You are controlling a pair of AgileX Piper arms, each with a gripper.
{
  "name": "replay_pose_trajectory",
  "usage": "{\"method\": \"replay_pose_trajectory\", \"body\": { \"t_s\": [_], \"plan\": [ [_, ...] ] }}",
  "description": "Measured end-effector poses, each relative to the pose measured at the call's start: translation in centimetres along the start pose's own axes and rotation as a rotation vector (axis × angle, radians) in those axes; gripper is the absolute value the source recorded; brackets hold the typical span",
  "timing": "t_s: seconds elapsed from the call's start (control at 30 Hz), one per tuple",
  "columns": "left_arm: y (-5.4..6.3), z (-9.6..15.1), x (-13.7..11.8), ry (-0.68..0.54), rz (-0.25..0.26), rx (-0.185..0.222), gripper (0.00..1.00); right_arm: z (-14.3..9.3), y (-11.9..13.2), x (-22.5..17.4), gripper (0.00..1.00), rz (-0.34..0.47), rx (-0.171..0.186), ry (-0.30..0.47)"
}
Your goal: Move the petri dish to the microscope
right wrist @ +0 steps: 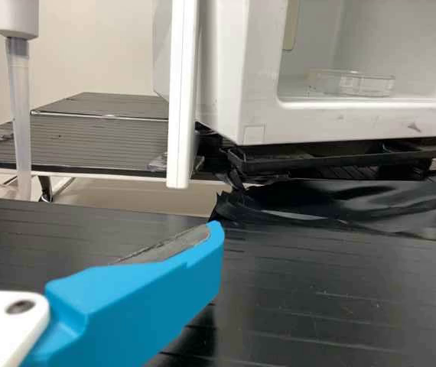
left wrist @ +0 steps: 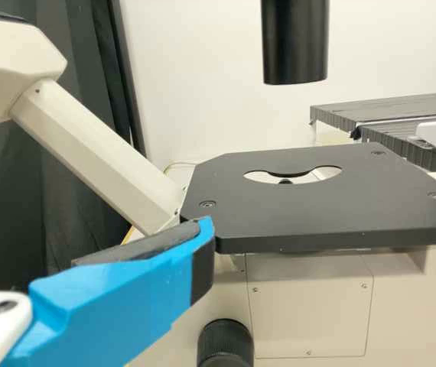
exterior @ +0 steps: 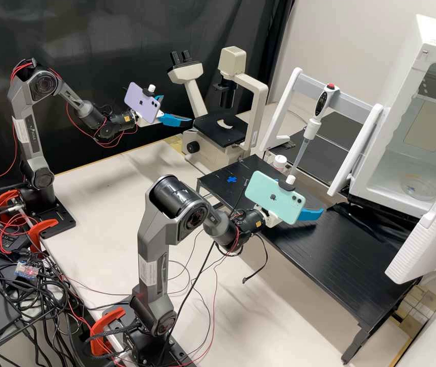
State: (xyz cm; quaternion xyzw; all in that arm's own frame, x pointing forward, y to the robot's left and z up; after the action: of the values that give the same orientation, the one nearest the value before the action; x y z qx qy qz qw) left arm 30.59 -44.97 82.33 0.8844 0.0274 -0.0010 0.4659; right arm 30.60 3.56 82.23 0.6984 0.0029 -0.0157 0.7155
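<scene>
Left gripper (exterior: 178,109): wide, angular.
Right gripper (exterior: 310,206): I've parted it too.
Petri dish (right wrist: 352,83): clear, round, in white chamber (right wrist: 258,46).
Microscope stage (left wrist: 317,206): flat, matte black.

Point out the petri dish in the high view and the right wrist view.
High view: petri dish near the right edge, on the floor inside the white cabinet.
Right wrist view: at the upper right, again inside the cabinet.
Shared landmark: the upright pipette, left of the cabinet in both.
</scene>
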Motion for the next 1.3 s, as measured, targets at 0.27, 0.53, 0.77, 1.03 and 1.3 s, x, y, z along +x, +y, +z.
{"method": "replay_pose_trajectory", "body": {
  "t_s": [0.27, 0.53, 0.77, 1.03, 1.3],
  "plan": [
    [0.0, 0.0, 0.0, 0.000, 0.000, 0.000, 1.00, 0.0, 0.0, 0.0, 1.00, 0.003, 0.000, 0.001],
    [0.0, 0.0, 0.0, 0.000, 0.000, 0.000, 1.00, 2.8, 1.0, -0.6, 1.00, 0.031, 0.007, -0.057],
    [0.0, 0.0, 0.0, 0.000, 0.000, 0.000, 1.00, 6.9, 4.4, -1.4, 1.00, 0.142, 0.090, -0.116],
    [0.0, 0.0, 0.0, 0.000, 0.000, 0.000, 1.00, 8.3, 8.3, 1.4, 1.00, 0.236, 0.100, -0.114],
    [0.0, 0.0, 0.0, 0.000, 0.000, 0.000, 1.00, 8.6, 11.5, 6.3, 1.00, 0.269, 0.100, -0.136]
  ]
}}
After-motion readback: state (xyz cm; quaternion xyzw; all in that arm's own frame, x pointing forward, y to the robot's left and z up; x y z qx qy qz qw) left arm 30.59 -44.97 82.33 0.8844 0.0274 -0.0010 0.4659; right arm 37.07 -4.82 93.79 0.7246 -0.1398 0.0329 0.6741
